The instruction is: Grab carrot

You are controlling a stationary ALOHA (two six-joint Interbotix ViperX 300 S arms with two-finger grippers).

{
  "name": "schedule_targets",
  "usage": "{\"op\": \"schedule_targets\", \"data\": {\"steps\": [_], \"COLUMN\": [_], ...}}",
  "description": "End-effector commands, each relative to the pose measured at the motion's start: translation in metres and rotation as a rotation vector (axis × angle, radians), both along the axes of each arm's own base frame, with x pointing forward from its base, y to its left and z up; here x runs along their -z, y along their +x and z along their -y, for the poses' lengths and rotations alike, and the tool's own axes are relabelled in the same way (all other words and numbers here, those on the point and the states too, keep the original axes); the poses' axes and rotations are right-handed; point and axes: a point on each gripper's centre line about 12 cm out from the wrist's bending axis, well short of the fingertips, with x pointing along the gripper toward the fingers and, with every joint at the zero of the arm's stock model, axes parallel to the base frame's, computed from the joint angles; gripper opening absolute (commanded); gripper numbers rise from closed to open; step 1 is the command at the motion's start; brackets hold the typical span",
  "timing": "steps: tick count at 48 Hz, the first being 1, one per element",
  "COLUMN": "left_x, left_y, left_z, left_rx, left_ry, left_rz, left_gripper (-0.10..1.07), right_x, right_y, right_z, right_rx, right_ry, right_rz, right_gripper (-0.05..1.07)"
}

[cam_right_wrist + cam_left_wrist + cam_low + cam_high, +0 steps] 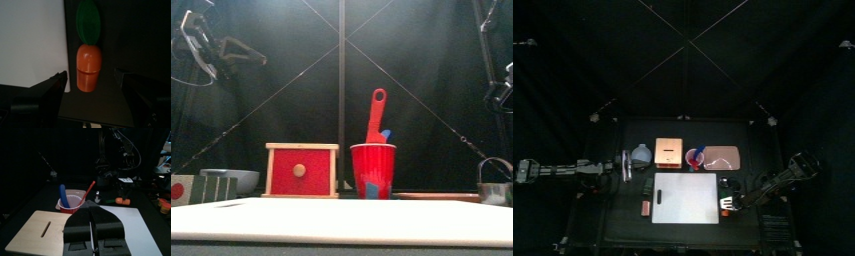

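The carrot [88, 60] is a short orange toy with a green leaf [87, 20]. It lies on the black table beside the white sheet [30, 40]. My right gripper [89, 82] is open, its two fingers [50, 92] standing on either side of the carrot's blunt end without touching it. In the left wrist view the same carrot [122, 201] shows as an orange spot under the right arm at the sheet's far corner. My left gripper [91, 230] is shut on nothing and hangs over the table's left side.
A red cup [69, 204] with a blue and a red utensil stands behind the white sheet [687, 197]. Beside it are a wooden box [302, 170] and a wooden board [41, 230]. A small reddish-orange piece [645, 207] lies left of the sheet.
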Motion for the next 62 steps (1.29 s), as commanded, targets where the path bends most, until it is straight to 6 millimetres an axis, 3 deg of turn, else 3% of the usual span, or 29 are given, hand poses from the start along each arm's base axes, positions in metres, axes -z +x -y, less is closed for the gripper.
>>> {"op": "schedule_targets", "data": {"steps": [1, 15, 27, 34, 41, 51, 62], "left_x": [-0.008, -0.007, -0.007, -0.006, -0.007, -0.008, -0.002], "left_y": [0.002, 0.002, 0.002, 0.002, 0.002, 0.002, 0.000], "left_z": [-0.001, -0.001, -0.001, 0.000, 0.001, -0.001, -0.002], "left_rx": [-0.003, -0.003, -0.002, 0.003, 0.005, -0.003, -0.017], "left_ry": [0.002, 0.002, 0.002, 0.000, 0.001, 0.003, -0.043], "left_rz": [0.024, 0.023, 0.021, 0.020, 0.023, 0.035, 0.030], "left_gripper": [0.01, 0.01, 0.01, 0.01, 0.01, 0.01, 0.01], "right_x": [-0.003, 0.009, 0.015, 0.009, -0.007, -0.035, -0.036], "right_y": [0.007, 0.015, 0.019, 0.025, 0.041, 0.080, 0.118], "right_z": [-0.003, -0.008, -0.010, -0.010, -0.006, 0.010, 0.039], "right_rx": [0.006, 0.011, 0.012, 0.014, 0.024, 0.041, 0.098], "right_ry": [0.012, -0.002, -0.012, -0.009, -0.018, -0.066, -0.097], "right_rz": [0.016, -0.020, -0.041, -0.021, 0.018, 0.115, 0.179], "right_gripper": [1.01, 0.97, 0.70, 0.61, 0.61, 0.61, 0.61]}}
